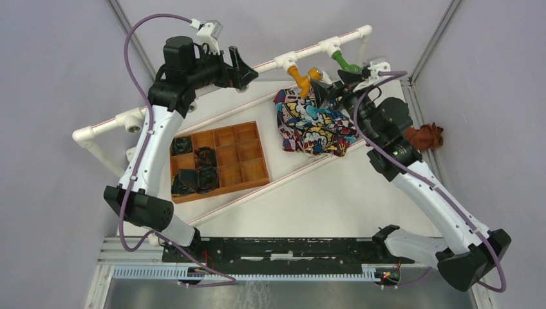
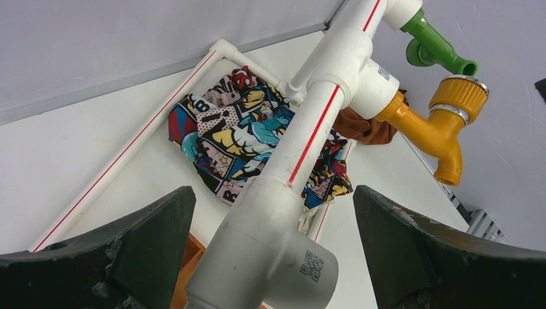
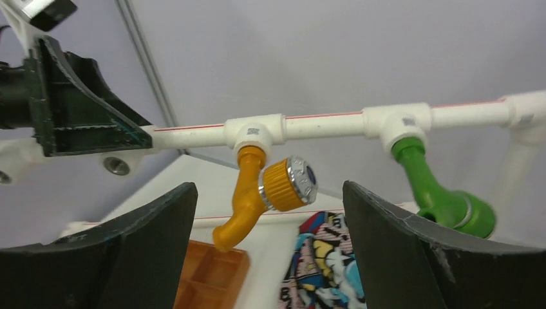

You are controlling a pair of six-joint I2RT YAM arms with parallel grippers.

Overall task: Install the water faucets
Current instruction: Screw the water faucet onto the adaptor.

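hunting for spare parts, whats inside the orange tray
Black parts sit in the orange tray's left compartments; what they are is unclear, and anything beneath them is hidden.

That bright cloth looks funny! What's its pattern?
The cloth has a colourful comic print, clearest in the left wrist view.

A comic-print cloth [image 1: 312,125] lies near an orange divided tray [image 1: 248,168] holding dark parts [image 1: 196,172], perhaps rubber rings.

Probably a robotics test cell, plain grey walls [image 1: 51,77], white table [image 1: 335,193]
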